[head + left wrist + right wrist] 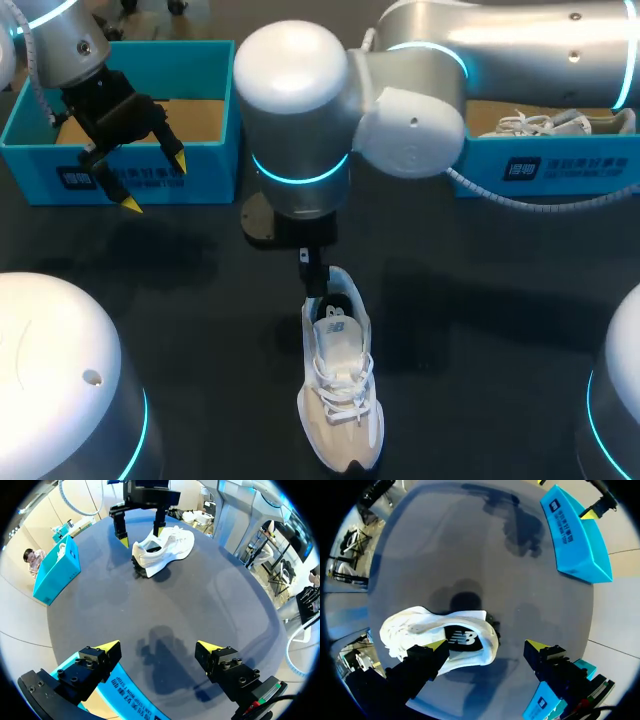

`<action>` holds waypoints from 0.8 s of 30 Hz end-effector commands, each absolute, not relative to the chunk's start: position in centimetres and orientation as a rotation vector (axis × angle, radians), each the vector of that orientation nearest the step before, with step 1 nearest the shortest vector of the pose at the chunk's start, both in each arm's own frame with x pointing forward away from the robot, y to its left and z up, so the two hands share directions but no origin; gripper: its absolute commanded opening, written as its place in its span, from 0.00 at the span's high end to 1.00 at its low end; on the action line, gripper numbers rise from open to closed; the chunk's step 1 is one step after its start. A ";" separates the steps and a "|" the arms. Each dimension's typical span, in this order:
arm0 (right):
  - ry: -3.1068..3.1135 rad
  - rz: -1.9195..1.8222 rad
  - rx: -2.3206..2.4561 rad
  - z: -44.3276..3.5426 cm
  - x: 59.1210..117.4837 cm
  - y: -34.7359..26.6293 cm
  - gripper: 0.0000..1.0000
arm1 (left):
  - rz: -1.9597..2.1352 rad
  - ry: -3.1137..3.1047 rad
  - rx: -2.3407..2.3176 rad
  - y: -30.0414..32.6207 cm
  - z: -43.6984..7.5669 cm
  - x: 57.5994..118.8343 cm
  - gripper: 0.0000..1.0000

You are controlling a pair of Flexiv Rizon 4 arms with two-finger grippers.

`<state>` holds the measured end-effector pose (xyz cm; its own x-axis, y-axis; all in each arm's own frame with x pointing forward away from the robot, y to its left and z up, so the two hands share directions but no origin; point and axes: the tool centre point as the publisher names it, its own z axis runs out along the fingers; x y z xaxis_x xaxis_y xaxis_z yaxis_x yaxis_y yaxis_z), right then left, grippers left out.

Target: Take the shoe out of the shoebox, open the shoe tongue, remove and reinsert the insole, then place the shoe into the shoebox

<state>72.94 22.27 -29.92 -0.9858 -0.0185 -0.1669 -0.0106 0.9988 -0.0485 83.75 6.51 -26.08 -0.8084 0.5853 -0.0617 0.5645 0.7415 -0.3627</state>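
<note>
White lace-up sneaker w/ beige toe [340, 400] stands sole-down on dark table [500, 330], outside both boxes. Long axis: heel far, toe toward robot. Right gripper [486, 645] at heel end, fingers spread wide, one tip at collar opening, nothing gripped. Left gripper [156, 184] spread, empty, well apart over blue cardboard shoebox [60, 175]. Right arm nearer.

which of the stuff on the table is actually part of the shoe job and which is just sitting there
Part of the job:
- white shoe out on the table
- right gripper, open at the shoe's heel
- empty-looking blue shoebox, probably the one the shoe goes into
- left gripper, open above its front wall

Probably just sitting there:
- second blue box
- another white shoe inside it
</note>
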 end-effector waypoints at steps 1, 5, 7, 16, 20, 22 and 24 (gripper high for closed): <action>2.977 -0.062 -0.026 -31.0 73.3 22.2 0.00 | 0.566 -2.880 -0.951 6.5 -26.0 83.7 0.00; 2.981 -0.067 -0.027 -31.7 73.6 21.7 0.00 | 0.566 -2.880 -0.951 6.5 -26.0 83.7 0.00; 2.984 -0.061 -0.025 -32.0 73.8 21.4 0.00 | 0.566 -2.880 -0.951 6.5 -26.0 83.7 0.00; 2.987 -0.022 -0.025 -33.5 74.7 20.3 0.00 | 0.566 -2.880 -0.951 6.5 -26.0 83.7 0.00; 2.996 -0.010 -0.024 -34.3 75.0 20.1 0.00 | 0.566 -2.880 -0.951 6.5 -26.0 83.7 0.00; 3.001 -0.003 -0.027 -34.8 75.3 20.1 0.00 | 0.566 -2.880 -0.951 6.5 -26.0 83.7 0.00; 3.007 0.012 -0.028 -35.2 75.5 20.2 0.00 | 0.566 -2.880 -0.951 6.5 -26.0 83.7 0.00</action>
